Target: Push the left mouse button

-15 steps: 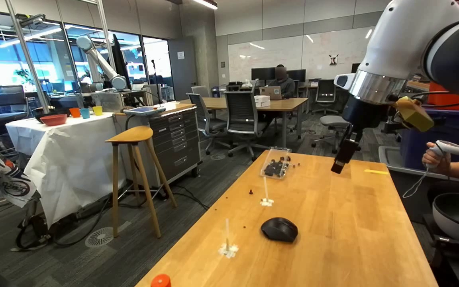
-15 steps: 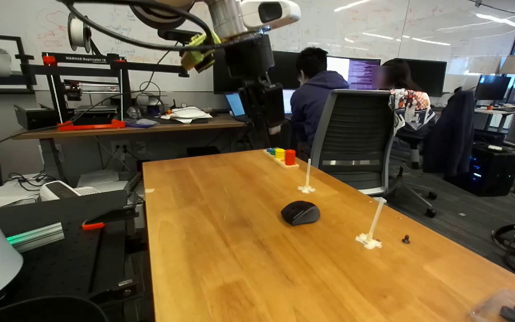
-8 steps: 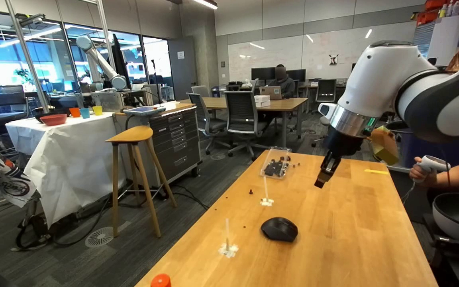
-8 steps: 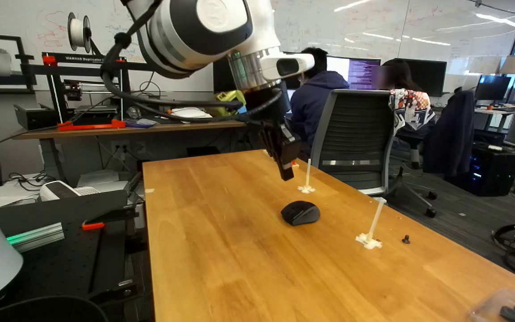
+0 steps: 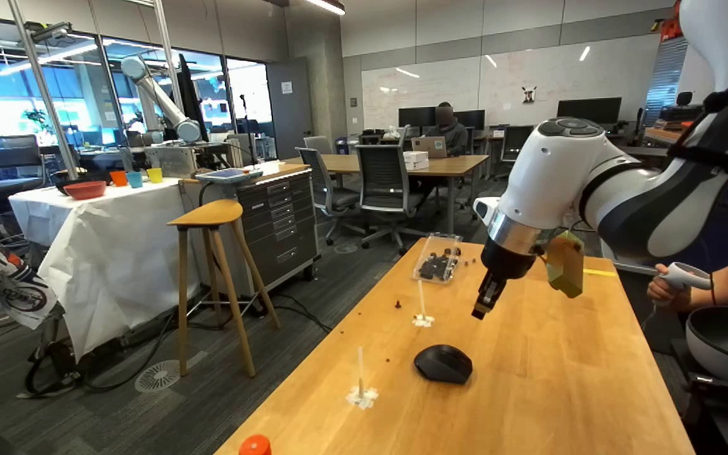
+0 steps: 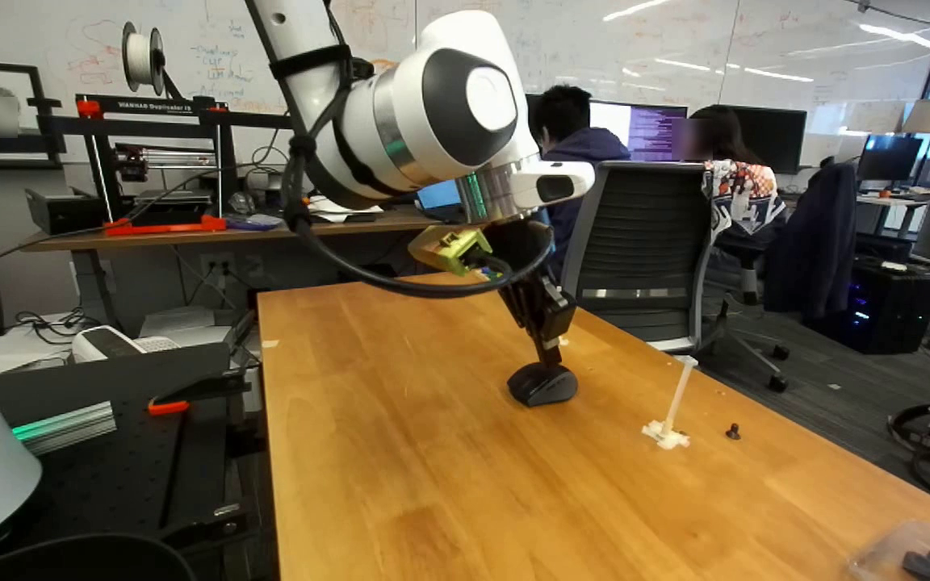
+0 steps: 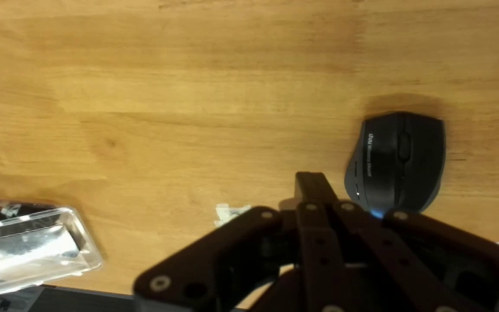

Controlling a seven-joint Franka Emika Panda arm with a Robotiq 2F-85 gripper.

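The black mouse [image 7: 422,173] rests on the wooden table, seen in all views. Its left button [image 7: 381,138] is the front half beside the scroll wheel, on the side with the white lettering. In the wrist view my gripper [image 7: 312,175] is shut with nothing between its fingertips, to the left of the mouse. In an exterior view the gripper [image 5: 479,314] hangs tilted above the table, apart from the mouse [image 5: 443,364]. In an exterior view the gripper [image 6: 550,357] overlaps the top of the mouse [image 6: 543,389].
Two thin upright posts, a pale post [image 5: 422,303] and a nearer post [image 5: 360,379], stand along the table edge. A clear box [image 7: 82,242] with dark bits lies at one end. A small dark piece [image 5: 397,304] and an orange piece [image 5: 255,445] are also on the table [image 5: 547,392].
The arm has come down and across the table toward the mouse. Its fingers have drawn together. The mouse has not moved.
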